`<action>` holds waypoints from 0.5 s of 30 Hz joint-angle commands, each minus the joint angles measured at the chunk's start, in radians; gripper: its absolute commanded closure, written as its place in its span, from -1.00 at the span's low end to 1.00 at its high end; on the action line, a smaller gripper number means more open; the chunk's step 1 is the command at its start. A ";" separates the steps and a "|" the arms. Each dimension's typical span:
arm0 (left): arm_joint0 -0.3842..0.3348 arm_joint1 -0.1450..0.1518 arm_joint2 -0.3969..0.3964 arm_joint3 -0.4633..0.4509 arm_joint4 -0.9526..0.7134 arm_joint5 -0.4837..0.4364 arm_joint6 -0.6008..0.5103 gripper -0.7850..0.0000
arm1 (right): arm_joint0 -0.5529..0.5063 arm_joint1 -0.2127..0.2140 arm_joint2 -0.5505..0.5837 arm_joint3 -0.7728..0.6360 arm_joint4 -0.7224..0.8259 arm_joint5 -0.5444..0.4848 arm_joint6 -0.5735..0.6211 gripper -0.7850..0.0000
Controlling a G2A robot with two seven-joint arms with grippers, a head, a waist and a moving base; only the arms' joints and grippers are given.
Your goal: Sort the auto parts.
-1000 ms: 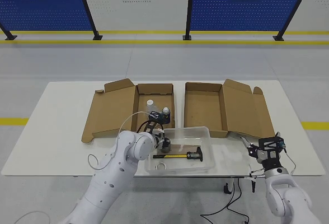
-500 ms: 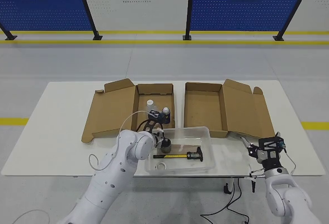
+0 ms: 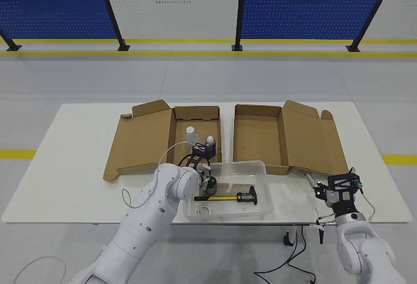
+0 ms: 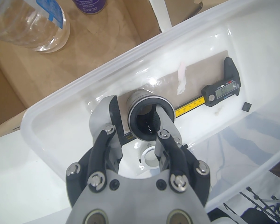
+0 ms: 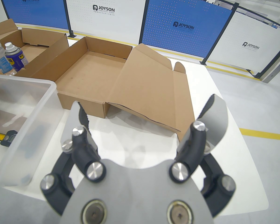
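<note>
In the clear bin, the steel bearing sits between the part-open fingers of the left gripper, not visibly clamped.

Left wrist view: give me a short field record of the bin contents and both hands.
Bin: clear plastic bin
Contents: steel cylindrical bearing with black bore, yellow-and-black digital caliper, small metal ring
Left hand: open, one finger in the bore, one outside
Right hand: open, above white table beside brown cardboard box
</note>
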 commanded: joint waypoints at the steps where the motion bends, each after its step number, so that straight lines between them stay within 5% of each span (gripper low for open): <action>1: -0.006 -0.002 0.005 0.013 -0.008 -0.003 0.000 0.29 | 0.000 0.000 0.000 0.000 0.000 0.000 0.000 -1.00; 6: -0.019 -0.006 0.013 0.043 -0.033 -0.013 -0.004 0.44 | 0.000 0.000 0.000 0.000 0.000 0.000 0.000 -1.00; 10: -0.024 -0.008 0.019 0.060 -0.037 -0.011 0.002 1.00 | 0.000 0.000 0.000 0.000 0.000 0.000 0.000 -1.00; 15: -0.027 -0.010 0.022 0.062 -0.038 -0.007 0.010 1.00 | 0.000 0.000 0.000 0.000 0.000 0.000 0.000 -1.00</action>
